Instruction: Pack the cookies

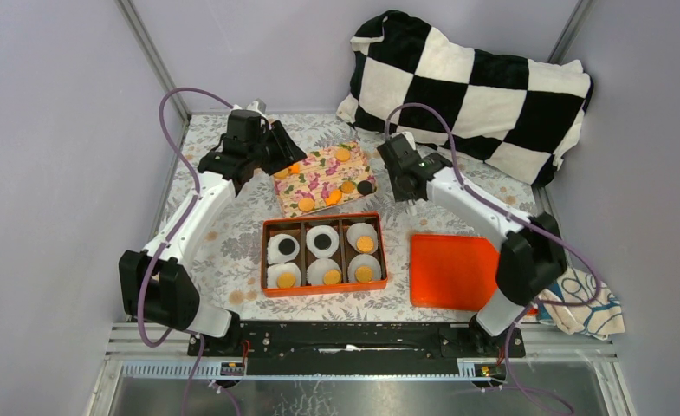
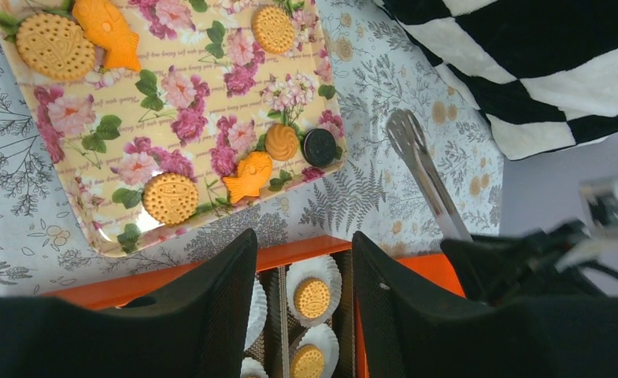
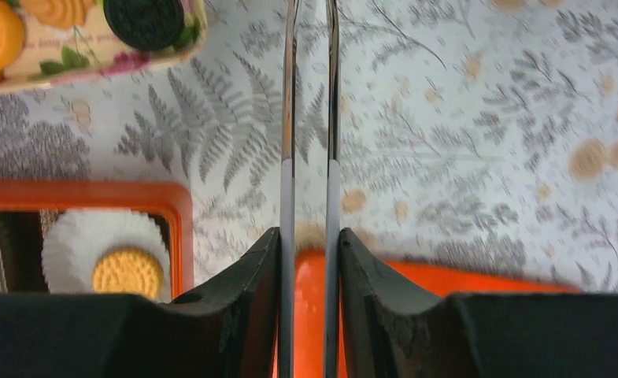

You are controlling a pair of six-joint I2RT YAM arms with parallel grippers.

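Our right gripper [image 3: 309,244] is pinched narrow on the tongs [image 3: 289,157]. Both blades are squeezed near-parallel betw. the pads, and the tips reach out over bare cloth just off the tray's near right corner, w/ nothing in them. Our left gripper [image 2: 303,244] hangs w/ fingers well apart and holds nothing, above the left end of the tray.

The cookies [image 2: 170,197]: several lie loose on the flowered tray [image 2: 93,102], mostly tan rounds, a couple fish-shaped, and a dark one [image 2: 320,147] by its near right corner. One more sits in each of the six paper cups [image 1: 317,270] in the orange box [image 1: 323,293].

Step in hand, as we read it: laying the tongs down on the cloth right of the tray. To do it well:
- We lower the tongs to the cloth before letting go.
- We clear the tray lip.

All cups look full.

The tabletop is covered by a pale fern-print cloth [image 1: 223,243]. The tray sits toward the far edge, the box mid-table, and the orange lid [image 1: 453,270] lies flat nr the near right edge. A checked cushion [image 1: 475,87] fills the far right corner and a patterned rag [image 1: 589,305] lies off the near right corner. Plain pale walls [image 1: 59,130] close us in.
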